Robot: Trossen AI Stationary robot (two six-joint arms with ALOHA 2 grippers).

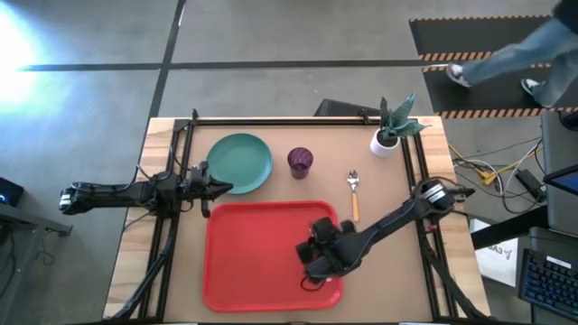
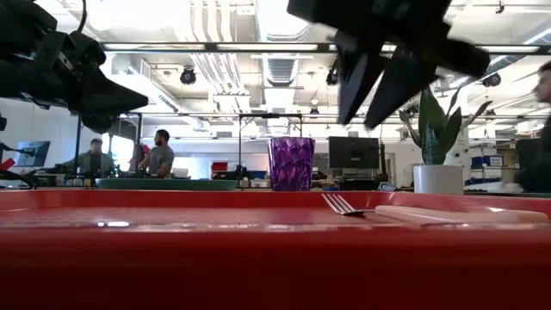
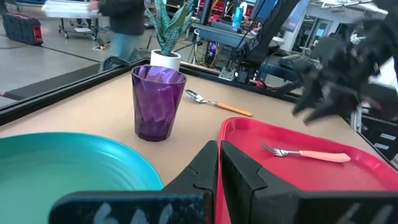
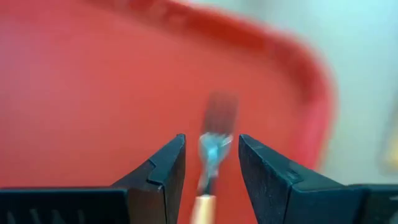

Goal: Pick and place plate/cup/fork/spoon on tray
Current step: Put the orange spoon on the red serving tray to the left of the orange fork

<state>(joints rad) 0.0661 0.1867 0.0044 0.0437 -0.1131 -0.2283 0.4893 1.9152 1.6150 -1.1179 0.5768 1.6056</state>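
Glossy red tray (image 1: 244, 253), metal-tined fork (image 3: 305, 153)

A grey concrete floor (image 1: 271, 36) is stretching out beyond the wooden table (image 1: 163, 135), crossed by dark seams, with bright light glaring in at one corner. A striped hazard mat (image 1: 488, 54) is lying near a passing person (image 1: 515, 59) (only legs and shoes showing). Across the room, ceiling lights (image 2: 215, 47) are glowing among pipes and ducts, two people (image 2: 159, 155) are sitting by desks, and monitors (image 2: 353, 152) are standing in rows. Cables (image 1: 492, 171) are trailing beside a keyboard (image 1: 546, 275).
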